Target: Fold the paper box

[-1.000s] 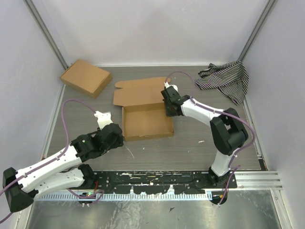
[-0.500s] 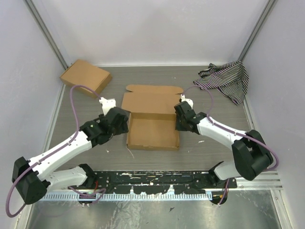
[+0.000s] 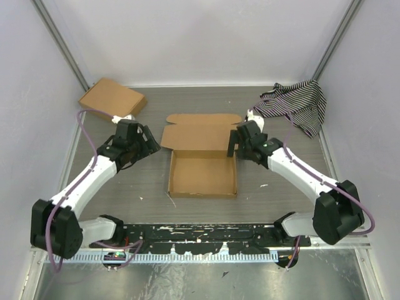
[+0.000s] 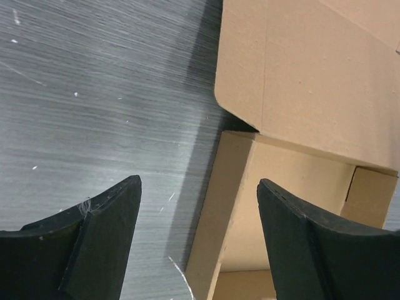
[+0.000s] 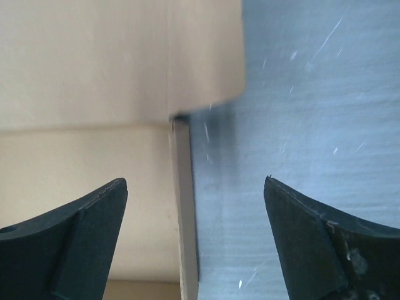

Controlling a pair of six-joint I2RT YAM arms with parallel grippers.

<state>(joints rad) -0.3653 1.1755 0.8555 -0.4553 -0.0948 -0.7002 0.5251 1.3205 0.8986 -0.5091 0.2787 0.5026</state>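
Your paper box sits in the middle of the grey surface, between the two arms. Its shallow tray has its walls standing and its mouth open to the top camera. The lid panel is laid back flat toward the far side, with its tabs along the far edge. Your left claw hangs just beside the left end of that lid panel, near the tray's far left corner, and it is spread wide with nothing in it. In the left wrist view its two dark fingers stand well apart, and the tray's left wall and the rounded corner of the lid flap show in the gap beyond them. Whether either finger touches the cardboard you cannot tell from here. Your right claw is at the tray's far right corner, where the lid meets the tray, and it is also wide open and holds nothing. In the right wrist view its fingers frame the thin top edge of the right wall, with cardboard on one side and bare surface on the other — no finger is closed on it. A second cardboard box, fully formed and closed, lies in the far left corner — close by the left arm's wrist. A striped cloth is bunched in the far right corner.
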